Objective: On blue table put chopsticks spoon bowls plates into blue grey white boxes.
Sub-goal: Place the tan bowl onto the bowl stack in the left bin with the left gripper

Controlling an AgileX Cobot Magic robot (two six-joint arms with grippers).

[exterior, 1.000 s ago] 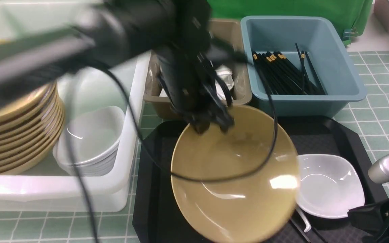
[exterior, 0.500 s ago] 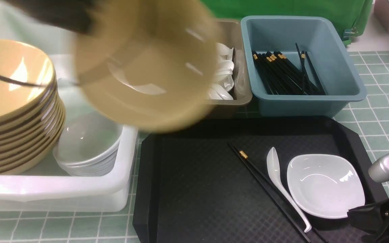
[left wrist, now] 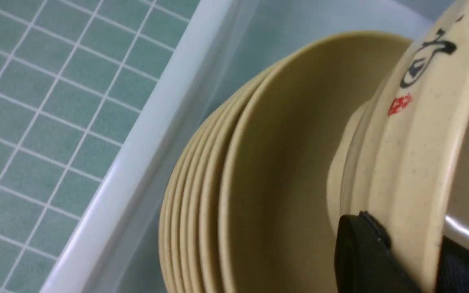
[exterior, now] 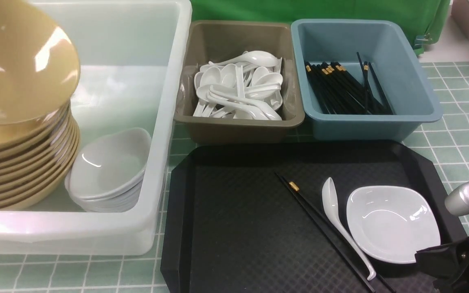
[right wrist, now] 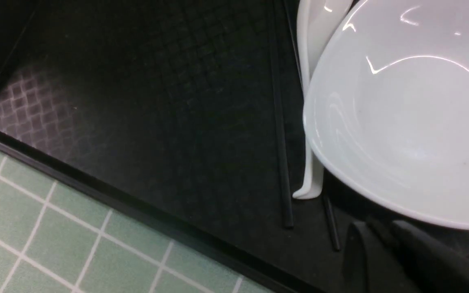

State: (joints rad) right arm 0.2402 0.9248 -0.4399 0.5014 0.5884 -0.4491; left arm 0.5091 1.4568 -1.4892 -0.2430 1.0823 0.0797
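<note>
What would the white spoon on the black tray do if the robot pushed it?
Probably slides rather than rolls: the white spoon looks glossy and smooth. It looks stiff, like ceramic, so it should keep its shape. Pushed sideways, it would likely bump the chopsticks lying right beside it.

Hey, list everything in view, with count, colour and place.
boxes: three, white box left, grey box middle, blue box right
bowl stack: several, tan, white box
held bowl: one, tan, over stack
bowl stack: several, white, white box
spoons: many, white, grey box
chopsticks: many, black, blue box
tray: one, black, front
loose chopsticks: pair, black, tray
loose spoon: one, white, tray
loose bowl: one, white, tray
left hand: black, gripping held bowl
right hand: black, by loose bowl
</note>
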